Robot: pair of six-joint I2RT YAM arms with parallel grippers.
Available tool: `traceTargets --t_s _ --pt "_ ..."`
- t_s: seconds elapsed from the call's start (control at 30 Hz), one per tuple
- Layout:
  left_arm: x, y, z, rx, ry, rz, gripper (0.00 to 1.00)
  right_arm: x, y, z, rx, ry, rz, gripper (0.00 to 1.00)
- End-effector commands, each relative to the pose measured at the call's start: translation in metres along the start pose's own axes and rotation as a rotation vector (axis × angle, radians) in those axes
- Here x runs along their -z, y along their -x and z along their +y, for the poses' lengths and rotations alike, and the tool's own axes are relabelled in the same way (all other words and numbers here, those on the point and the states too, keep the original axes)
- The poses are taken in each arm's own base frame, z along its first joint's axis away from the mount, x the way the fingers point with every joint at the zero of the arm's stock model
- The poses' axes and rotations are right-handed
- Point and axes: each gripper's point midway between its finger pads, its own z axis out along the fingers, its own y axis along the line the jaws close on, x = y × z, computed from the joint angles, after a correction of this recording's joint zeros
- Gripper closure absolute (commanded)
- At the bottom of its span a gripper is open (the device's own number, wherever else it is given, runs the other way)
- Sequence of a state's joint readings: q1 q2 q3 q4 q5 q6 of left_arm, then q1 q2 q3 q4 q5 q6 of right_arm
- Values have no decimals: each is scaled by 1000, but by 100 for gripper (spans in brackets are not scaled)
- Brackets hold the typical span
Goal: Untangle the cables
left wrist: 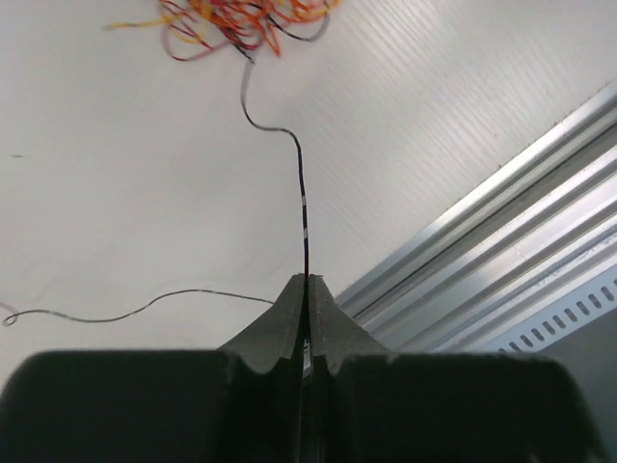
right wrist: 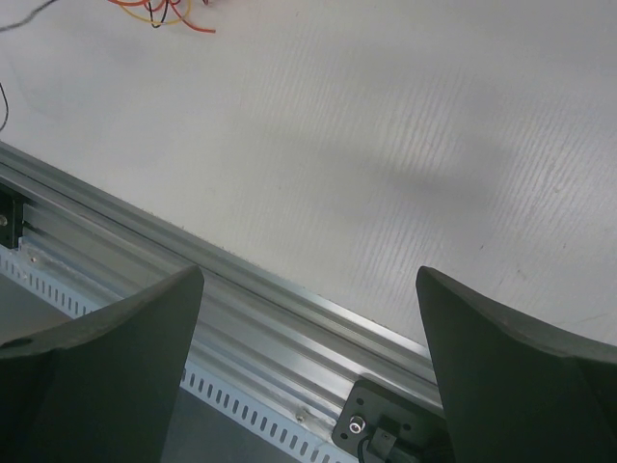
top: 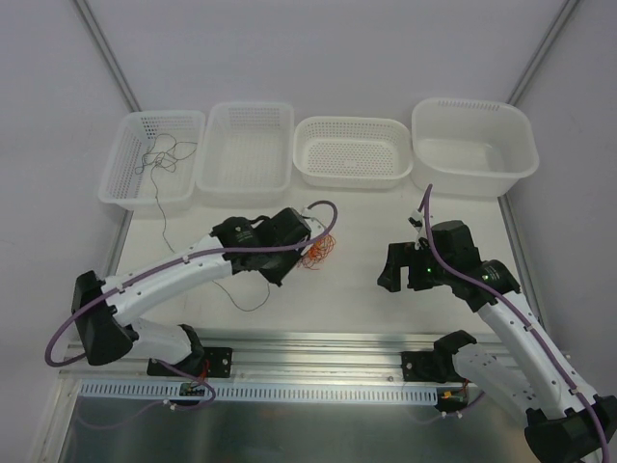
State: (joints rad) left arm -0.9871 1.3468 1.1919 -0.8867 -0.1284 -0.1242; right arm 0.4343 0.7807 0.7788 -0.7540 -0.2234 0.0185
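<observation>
A small tangle of orange-yellow, red and dark cables [top: 317,249] lies on the white table [top: 366,231] just past my left gripper [top: 299,256]. In the left wrist view that tangle [left wrist: 241,21] is at the top. One dark grey cable [left wrist: 301,188] runs from it down into my left gripper [left wrist: 308,278], which is shut on it. The same thin grey cable [left wrist: 145,304] trails off to the left on the table. My right gripper [right wrist: 308,280] hangs open and empty above the table's near edge, and the tangle [right wrist: 159,10] shows at the top left of its view.
Four white baskets stand along the back. The leftmost basket [top: 120,164] holds a loose dark cable [top: 164,154]; the other baskets [top: 246,183] [top: 352,176] [top: 472,178] hold nothing. An aluminium rail [top: 318,342] runs along the near edge.
</observation>
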Motion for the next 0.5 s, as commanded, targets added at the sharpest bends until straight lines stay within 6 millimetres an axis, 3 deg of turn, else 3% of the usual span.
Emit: traceTargets --t_s 0.0,0.07,0.3,0.47 --pt "58 6 48 14 146 -60 100 7 9 7 6 21 -24 3" --pt "76 11 72 63 188 -95 100 7 9 7 4 20 -21 3" --pt "172 50 156 220 417 -380 100 5 9 7 3 21 -12 3" --pt "214 81 210 267 569 -493 100 1 11 10 -2 34 -1 3"
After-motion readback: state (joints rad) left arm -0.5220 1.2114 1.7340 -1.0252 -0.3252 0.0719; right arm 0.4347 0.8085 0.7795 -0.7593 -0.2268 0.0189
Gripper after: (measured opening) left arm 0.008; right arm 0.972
